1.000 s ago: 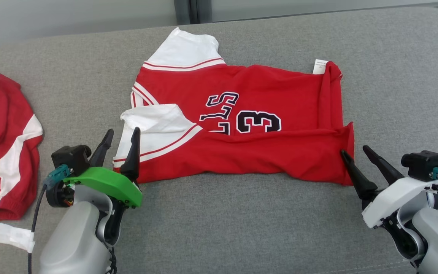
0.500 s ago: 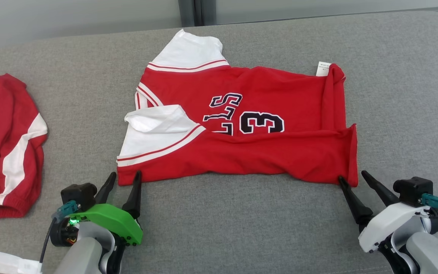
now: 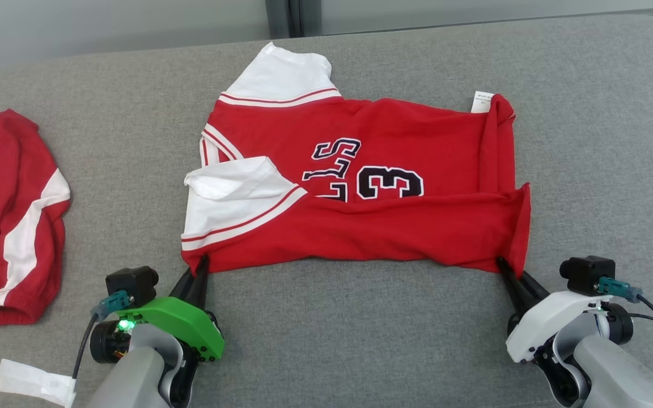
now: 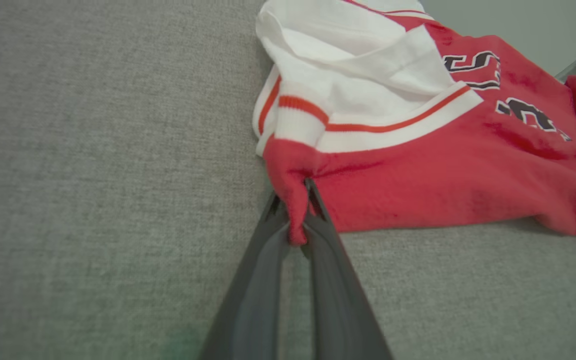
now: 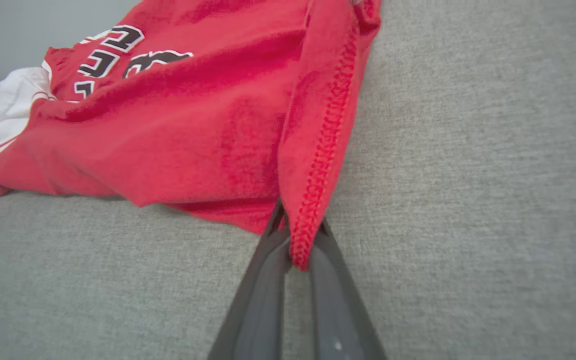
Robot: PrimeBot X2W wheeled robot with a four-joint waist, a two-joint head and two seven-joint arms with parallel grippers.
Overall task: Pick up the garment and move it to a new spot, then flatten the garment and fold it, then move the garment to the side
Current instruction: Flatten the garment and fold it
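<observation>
The garment (image 3: 360,187) is a red jersey with white sleeves and black lettering, lying partly folded on the grey cushion. My left gripper (image 3: 199,266) is shut on its near left corner; the left wrist view shows red cloth (image 4: 295,220) pinched between the dark fingers (image 4: 268,280). My right gripper (image 3: 511,269) is shut on the near right corner, where the stitched hem (image 5: 313,200) runs down between its fingers (image 5: 335,300). The garment (image 5: 168,125) spreads away to the left in the right wrist view.
A second red and white garment (image 3: 9,215) lies at the left edge of the cushion. A white tag (image 3: 34,382) lies near my left arm. The grey cushion (image 3: 360,328) stretches bare in front of the jersey and to its right.
Both grippers have moved up to the jersey's near corners and closed on them. The near hem is now pinched at both ends.
</observation>
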